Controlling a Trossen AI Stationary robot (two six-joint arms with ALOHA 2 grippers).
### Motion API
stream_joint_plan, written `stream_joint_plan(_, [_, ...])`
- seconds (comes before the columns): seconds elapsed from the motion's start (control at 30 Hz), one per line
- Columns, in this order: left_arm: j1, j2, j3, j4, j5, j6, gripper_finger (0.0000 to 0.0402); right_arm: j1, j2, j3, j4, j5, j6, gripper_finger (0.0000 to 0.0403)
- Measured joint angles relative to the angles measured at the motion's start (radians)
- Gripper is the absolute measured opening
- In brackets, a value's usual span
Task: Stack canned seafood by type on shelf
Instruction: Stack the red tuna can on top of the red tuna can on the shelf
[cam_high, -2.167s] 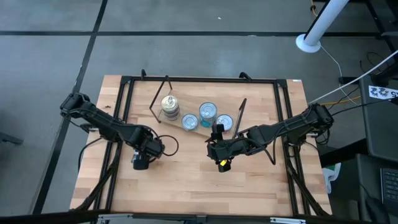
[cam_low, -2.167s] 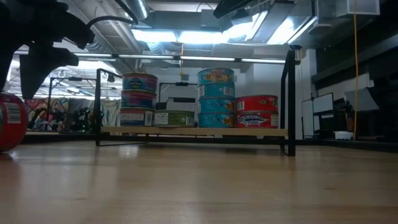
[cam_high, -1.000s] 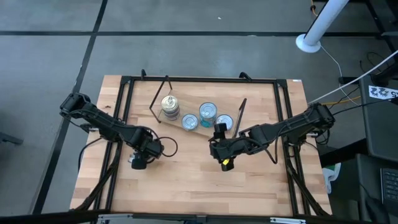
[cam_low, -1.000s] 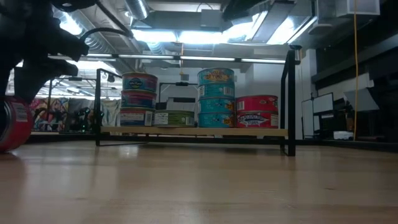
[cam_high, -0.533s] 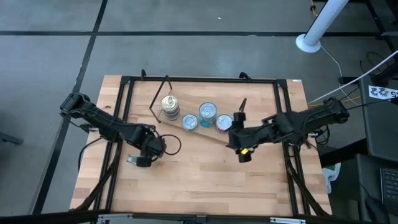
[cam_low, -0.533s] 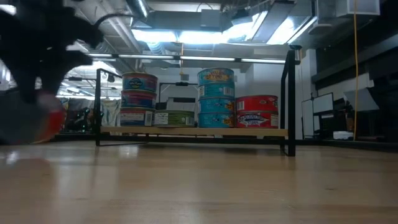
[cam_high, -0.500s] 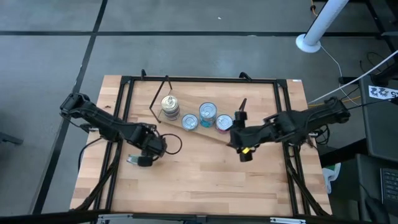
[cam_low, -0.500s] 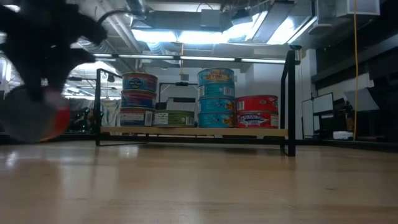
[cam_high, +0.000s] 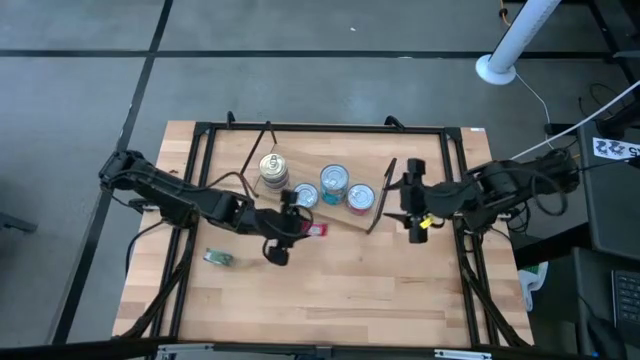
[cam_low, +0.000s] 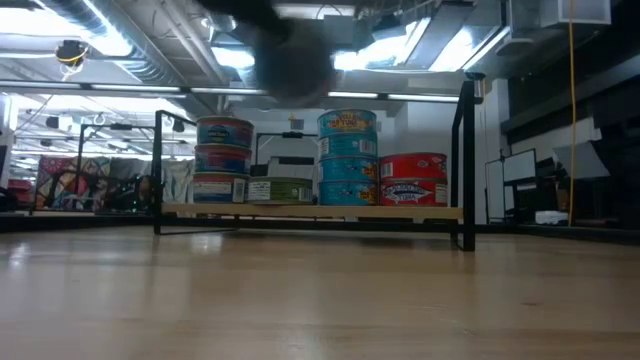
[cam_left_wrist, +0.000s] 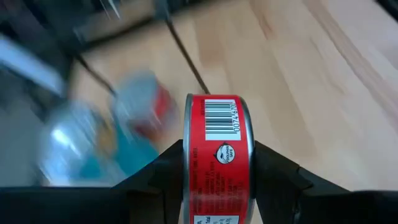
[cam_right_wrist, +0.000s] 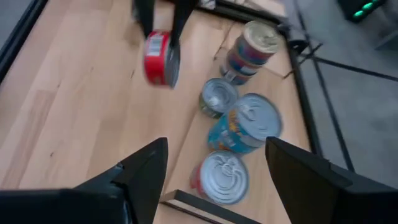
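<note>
On the shelf (cam_low: 310, 212) the canned seafood stands in a row: a blue stack (cam_low: 225, 158), a low green tin (cam_low: 282, 190), a teal stack (cam_low: 347, 158) and a stack of two red tins (cam_low: 413, 180). My left gripper (cam_high: 303, 229) is shut on another red tin (cam_left_wrist: 217, 146), in the air just short of the shelf's near edge. My right gripper (cam_high: 400, 203) stands open to the right of the shelf, with nothing between its fingers (cam_right_wrist: 140, 180). My left gripper pinches the red tin between its two fingers (cam_left_wrist: 163, 177), one on each flat end, beside the rim (cam_left_wrist: 188, 163). The fingers come from the table's left, slanting down. The tin stands on edge, its barcode side toward the wrist, lifted clear of the table.
A green tin lies on the tabletop at the left. Black frame rails (cam_high: 200, 160) run along the table's edges. The shelf's black wire legs (cam_low: 466, 160) stand up at its ends. Bare wood lies in front of the shelf.
My left gripper has lifted the red tin off the table at the left and carried it up and rightward toward the shelf, tipping upward and rolling, so the tin now stands on edge. My right gripper has drawn back toward the table's right edge and risen, still open.
</note>
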Motion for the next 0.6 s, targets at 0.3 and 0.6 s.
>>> stream_joint_plan(0.3, [0.015, 0.189, 0.001, 0.566, -0.089, 0.525, 0.0151, 0.000, -0.075, 0.000, 0.000, 0.085, 0.000, 0.0271])
stream_joint_plan(0.6, [0.061, 0.404, 0.001, 0.828, -0.199, 0.869, 0.0152, 0.000, -0.081, 0.000, -0.007, 0.116, -0.001, 0.0271])
